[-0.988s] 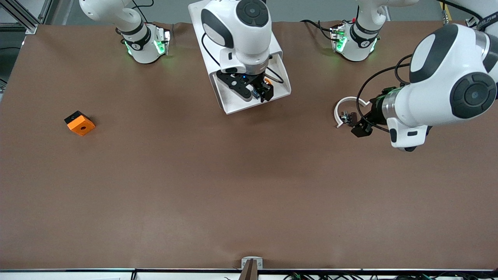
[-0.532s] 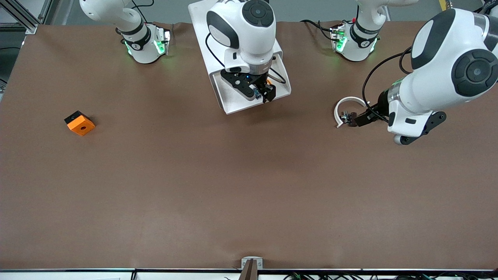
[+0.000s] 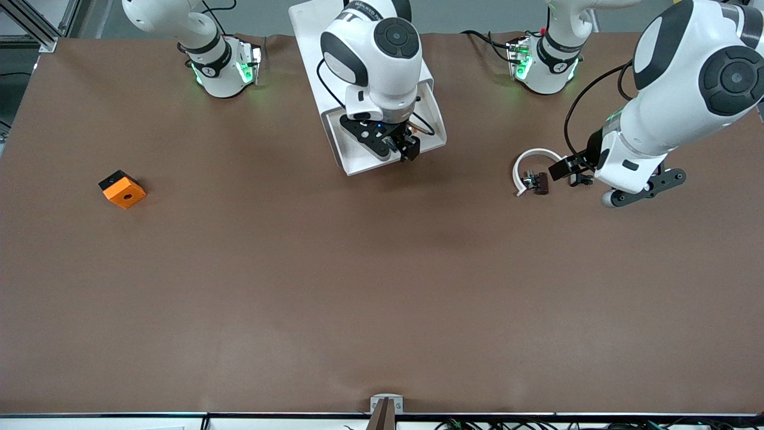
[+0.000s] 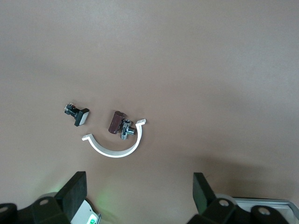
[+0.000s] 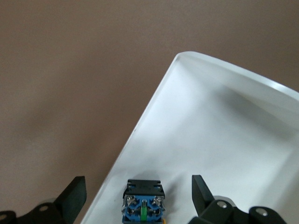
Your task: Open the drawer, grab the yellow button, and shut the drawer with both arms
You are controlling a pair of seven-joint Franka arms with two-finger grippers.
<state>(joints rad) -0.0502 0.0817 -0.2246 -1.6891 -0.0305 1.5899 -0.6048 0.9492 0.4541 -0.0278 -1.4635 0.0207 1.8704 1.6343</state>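
Here, the right gripper [image 3: 399, 145] hangs spread above the button [image 5: 143, 206] inside the open drawer [image 3: 358, 161]. The left gripper [image 4: 140, 191], fingers apart, hovers over a white clip [image 3: 527, 164].

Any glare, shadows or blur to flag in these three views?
Front view: even light, green glow at both arm bases, soft shadows under the arms. Left wrist view: sharp, white curved clip casts little shadow. Right wrist view: white drawer bright, slightly washed out.

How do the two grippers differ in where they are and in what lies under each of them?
The right gripper hangs over the open white drawer, above a blue-bodied button. The left gripper hangs over bare table toward the left arm's end, beside a white curved clip and a small brown part. Both stand open and hold nothing.
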